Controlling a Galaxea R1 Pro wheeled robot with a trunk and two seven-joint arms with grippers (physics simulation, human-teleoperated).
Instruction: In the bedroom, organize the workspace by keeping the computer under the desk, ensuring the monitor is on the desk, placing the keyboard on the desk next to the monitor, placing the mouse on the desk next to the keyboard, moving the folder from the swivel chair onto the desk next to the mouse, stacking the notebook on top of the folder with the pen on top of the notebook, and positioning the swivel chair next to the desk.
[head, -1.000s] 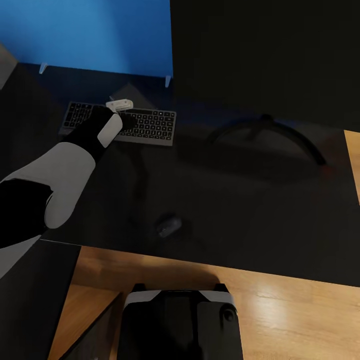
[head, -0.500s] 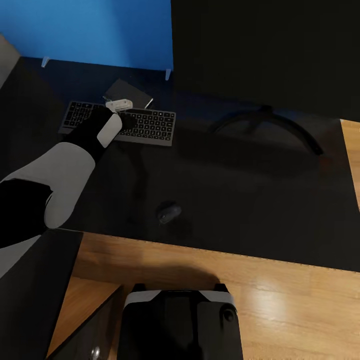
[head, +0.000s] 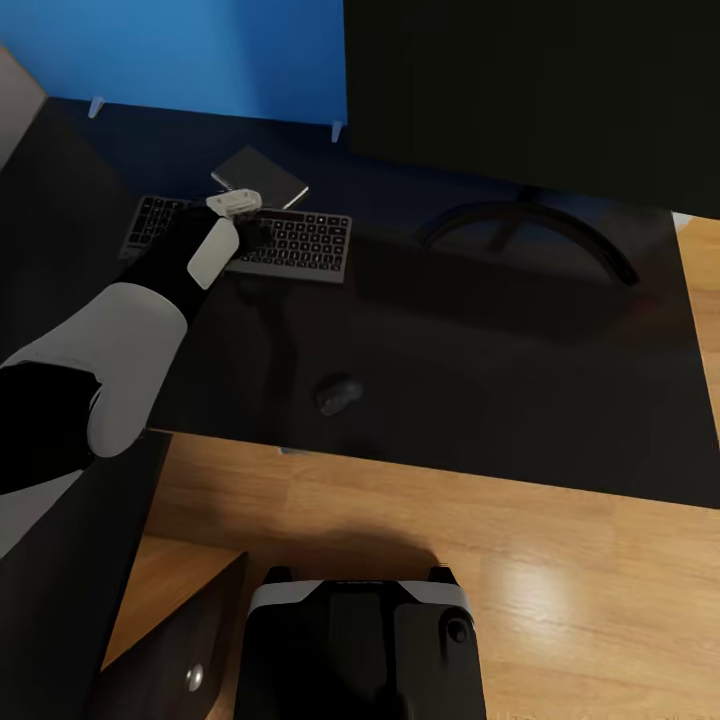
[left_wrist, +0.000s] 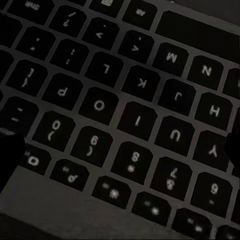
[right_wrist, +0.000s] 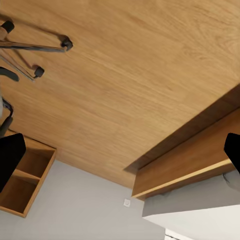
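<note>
Left pincer (head: 243, 222) still sits on the keyboard (head: 300, 245) at upper left, its opening unclear, while the view shifts, uncovering the notebook (head: 262, 176).

The left arm reaches from lower left toward the upper left, its end effector (head: 243, 226) pointing down, fingertips hidden.

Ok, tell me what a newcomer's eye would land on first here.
The bright blue back panel stands out behind the black desk. Next comes the left arm's white forearm reaching over the silver-grey keyboard, whose black keys the left wrist view shows close up. The large black monitor looms at the desk's right, and the small dark mouse lies near the front edge.
</note>
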